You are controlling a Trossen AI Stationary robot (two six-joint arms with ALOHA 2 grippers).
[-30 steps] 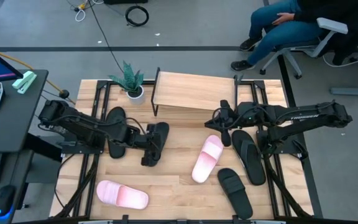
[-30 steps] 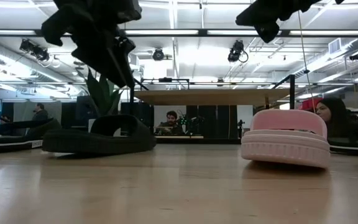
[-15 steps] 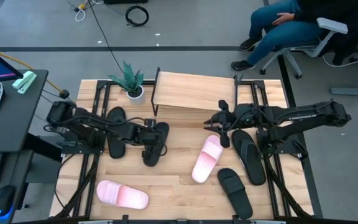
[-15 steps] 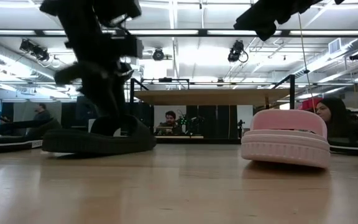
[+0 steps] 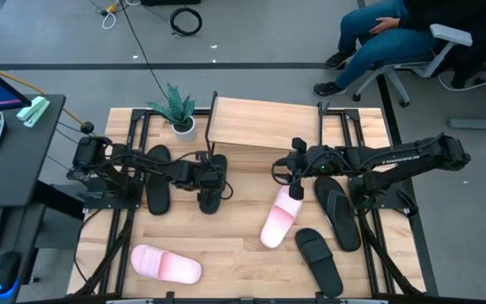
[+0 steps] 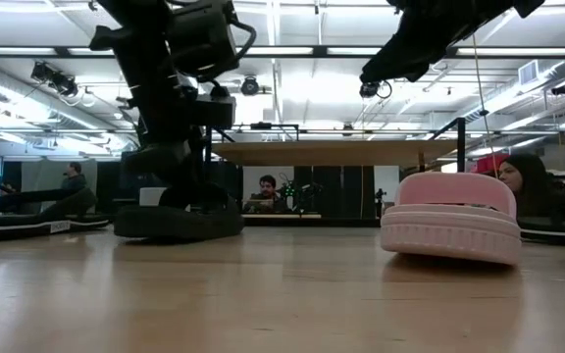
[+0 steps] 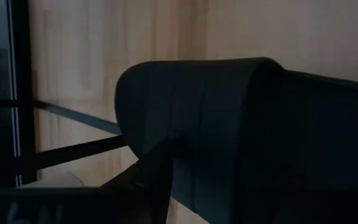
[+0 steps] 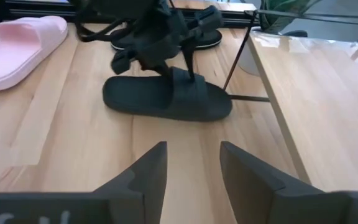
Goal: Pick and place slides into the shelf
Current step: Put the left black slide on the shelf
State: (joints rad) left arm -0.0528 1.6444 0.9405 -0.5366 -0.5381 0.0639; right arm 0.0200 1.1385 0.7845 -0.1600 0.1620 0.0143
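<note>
A black slide's point(image 7: 191, 124) wide curved strap fills most of the left wrist view at close range, resting on a light wooden tabletop point(image 7: 104, 56), with thin black frame bars point(image 7: 73, 115) crossing behind it.

The slatted wooden worktop point(image 5: 226, 245) is loaded with four black slides point(image 5: 337, 211) and two pink slides point(image 5: 279, 215). A shelf point(image 5: 264, 125) and a potted plant point(image 5: 178, 110) are positioned along its far edge.

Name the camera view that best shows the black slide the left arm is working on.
The right wrist view: the black slide lies whole under the left gripper. The high view has the gripper covering much of it, the low view only its side, the left wrist view just its strap.
</note>
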